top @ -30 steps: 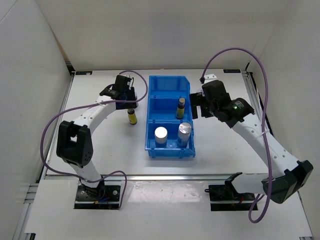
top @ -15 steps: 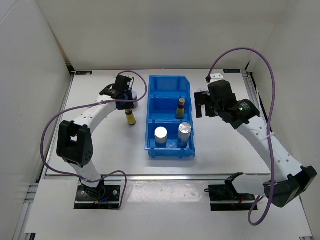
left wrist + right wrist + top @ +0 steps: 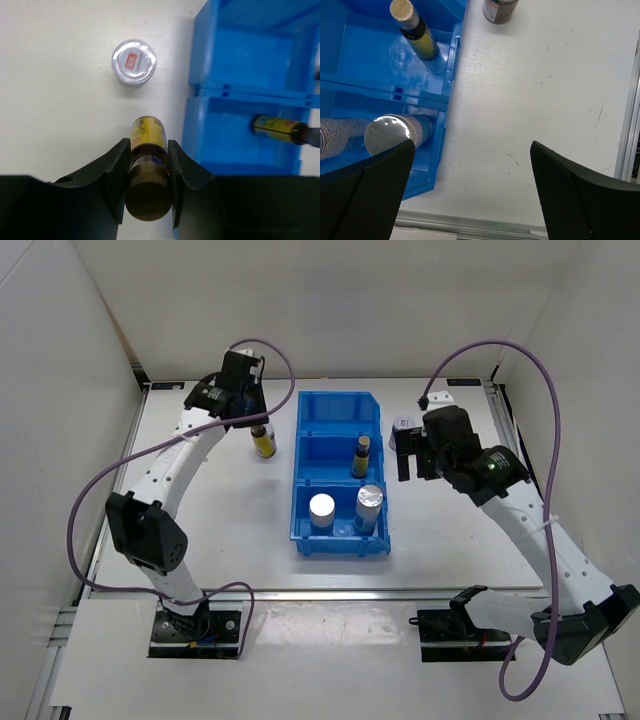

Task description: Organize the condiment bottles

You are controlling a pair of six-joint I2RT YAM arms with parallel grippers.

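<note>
My left gripper [image 3: 256, 423] is shut on a slim amber bottle [image 3: 264, 444] by its neck, left of the blue bin [image 3: 340, 543]; the left wrist view shows the bottle [image 3: 148, 135] between the fingers [image 3: 148, 152]. A squat jar with a red-marked lid [image 3: 133, 61] stands on the table beyond it. In the bin, a second amber bottle [image 3: 361, 457] stands in the middle compartment and two silver-topped cylinders [image 3: 322, 510] [image 3: 369, 505] in the front one. My right gripper [image 3: 410, 455] is open and empty over the table right of the bin. The other jar [image 3: 403, 423] stands just behind it.
The bin's far compartment [image 3: 338, 420] holds nothing. In the right wrist view the bin wall [image 3: 452, 60] is at the left, the jar [image 3: 497, 10] at the top edge, and the table's metal front rail [image 3: 520, 222] below. White walls enclose the table.
My left gripper has carried the amber bottle toward the back of the table, and the arm has risen. My right gripper has shifted slightly right, still open.
</note>
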